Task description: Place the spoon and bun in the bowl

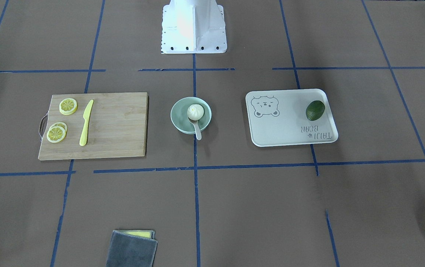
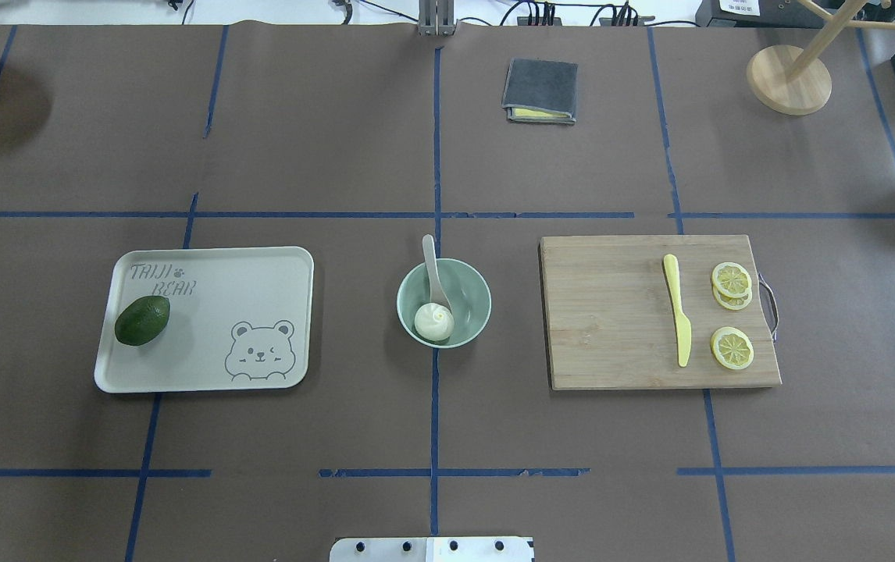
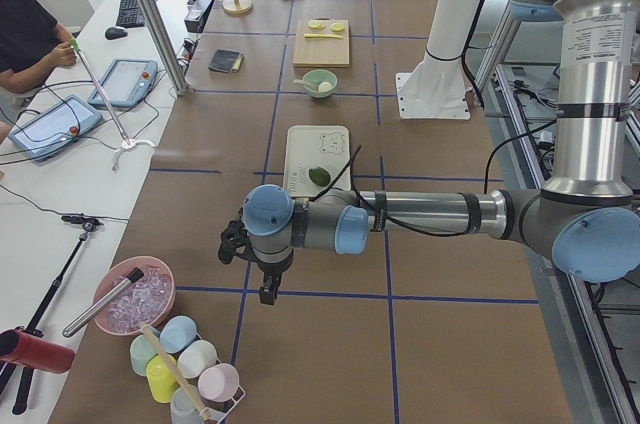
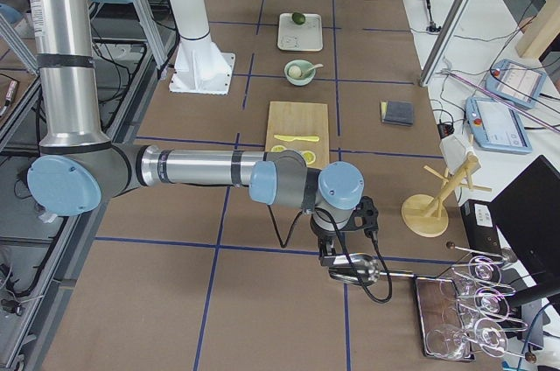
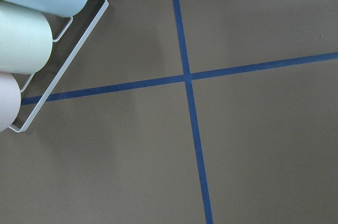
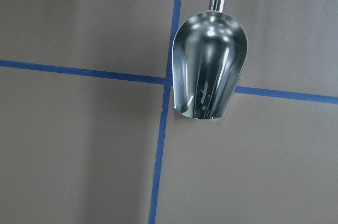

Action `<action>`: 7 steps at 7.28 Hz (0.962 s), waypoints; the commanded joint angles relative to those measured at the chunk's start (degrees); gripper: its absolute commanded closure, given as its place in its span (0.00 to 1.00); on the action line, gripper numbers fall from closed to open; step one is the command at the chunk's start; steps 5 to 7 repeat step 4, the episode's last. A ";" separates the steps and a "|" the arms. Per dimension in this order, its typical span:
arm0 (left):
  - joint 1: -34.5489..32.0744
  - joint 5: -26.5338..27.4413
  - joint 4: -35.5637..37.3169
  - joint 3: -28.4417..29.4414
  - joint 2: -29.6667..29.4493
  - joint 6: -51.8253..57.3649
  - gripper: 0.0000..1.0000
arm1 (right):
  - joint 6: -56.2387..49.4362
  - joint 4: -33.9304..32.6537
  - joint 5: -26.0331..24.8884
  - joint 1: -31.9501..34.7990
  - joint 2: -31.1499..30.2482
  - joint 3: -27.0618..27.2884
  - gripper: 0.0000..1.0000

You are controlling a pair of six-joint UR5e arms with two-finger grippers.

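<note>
The pale mint-green bowl (image 2: 476,297) stands at the table's middle, also in the front-facing view (image 1: 177,115). The white pleated bun (image 2: 433,321) (image 1: 195,111) lies inside it. The off-white spoon (image 2: 432,269) (image 1: 197,131) rests in the bowl with its scoop by the bun and its handle over the rim. My left gripper (image 3: 268,294) hangs over bare table far from the bowl, near a cup rack. My right gripper (image 4: 337,257) hangs over a metal scoop at the other end. Neither shows in the overhead or wrist views, so I cannot tell whether they are open or shut.
A white bear-print tray (image 2: 260,289) holds a dark green avocado (image 2: 142,320). A wooden cutting board (image 2: 611,312) carries lemon slices (image 2: 731,348) and a yellow knife (image 2: 679,320). A grey cloth (image 2: 541,90) lies far back. A metal scoop (image 6: 208,71) and pastel cups (image 5: 26,39) lie below the wrists.
</note>
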 commanded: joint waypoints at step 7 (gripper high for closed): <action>0.00 0.00 -0.05 -0.02 -0.09 0.00 0.00 | 0.12 0.00 0.18 0.00 0.09 0.62 0.00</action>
